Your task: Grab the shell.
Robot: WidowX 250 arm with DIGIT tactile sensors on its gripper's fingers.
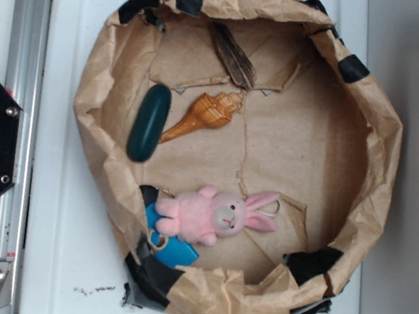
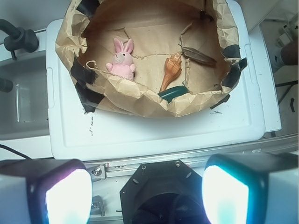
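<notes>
Hand (image 2: pixel 140 191) fingers apart, empty; one shell (image 1: pixel 204 115), one bunny (image 1: pixel 217 215), one feather (image 1: pixel 234 56).

Striped orange-brown shell (image 1: pixel 204 114) lying flat

A robot lab: aluminium rail (image 1: pixel 19 99), white bench (image 2: pixel 154 130), taped paper bin (image 1: pixel 369 133).

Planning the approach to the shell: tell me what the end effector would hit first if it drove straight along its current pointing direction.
Probably the black robot base, straight between the open end effector fingers; the shell lies well beyond, inside the paper wall. Depth is unclear.
</notes>
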